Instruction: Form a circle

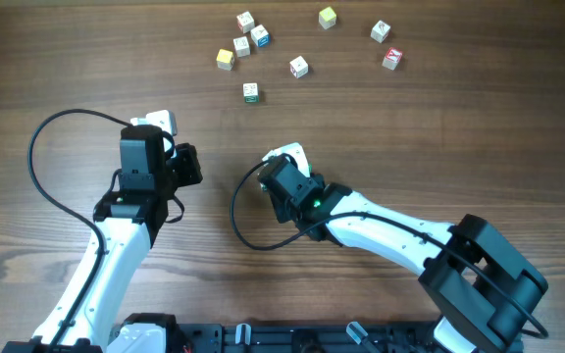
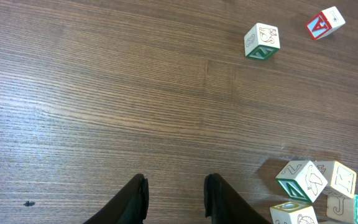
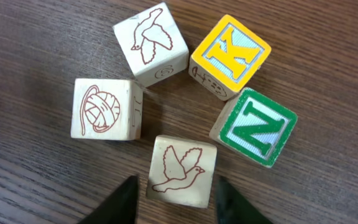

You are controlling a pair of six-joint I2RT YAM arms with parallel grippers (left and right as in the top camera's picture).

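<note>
Circle [image 3: 101, 111] of five letter cubes lies under the right gripper [image 3: 178, 199], whose released jaws straddle the nearest bird cube [image 3: 180, 169], seemingly the ring's closing piece; left gripper [image 2: 176, 199] hangs unclenched, empty.

In the left wrist view, the frame's corner cuts off the ring of letter cubes [image 2: 309, 180], and the bottom edge crops the left gripper [image 2: 176, 193] to its fingertips. From overhead, we find the ring hidden beneath the right gripper [image 1: 284, 157]; letters on the loose cubes [image 1: 299, 66] are too small to read.
</note>
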